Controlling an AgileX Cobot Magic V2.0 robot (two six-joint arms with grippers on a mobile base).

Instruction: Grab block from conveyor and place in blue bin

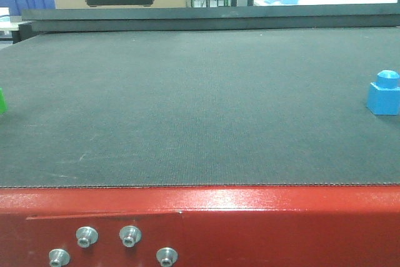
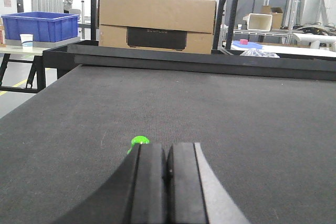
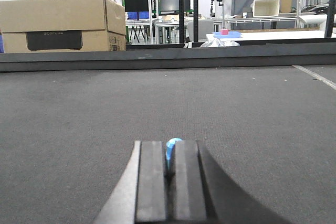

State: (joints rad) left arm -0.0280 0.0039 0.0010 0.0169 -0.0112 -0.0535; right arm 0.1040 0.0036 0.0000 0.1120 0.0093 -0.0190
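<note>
the wide, dark grey-green, textured-belt conveyor [image 1: 187, 104], carried on a red-painted metal frame, fills all three views. beyond the conveyor's far edge stands a large brown cardboard box [image 2: 157, 22]. off its far left corner a deep blue plastic bin [image 2: 39, 26] sits on a side table.

low over the conveyor's near left side, the left gripper [image 2: 167, 153] has its black pads pressed flat together and holds nothing. low over the near right side, the right gripper [image 3: 168, 169] is clenched the same way and is also empty.

the small bright blue plastic block [image 1: 384, 94], cube-like with a round stud on top, stands upright on the conveyor's right side with nothing around it. from the right wrist only its stud shows, just past the closed fingertips. a small bright green object [image 2: 139, 141] lies on the conveyor's left side, just ahead of the left gripper.

the step in hand looks like the approach, as the block is not yet grabbed. next, the right gripper would need to spread its pads, ease forward until they flank the cube's sides below the stud, then close. the bin lies off the opposite corner, so a long carry follows.
</note>
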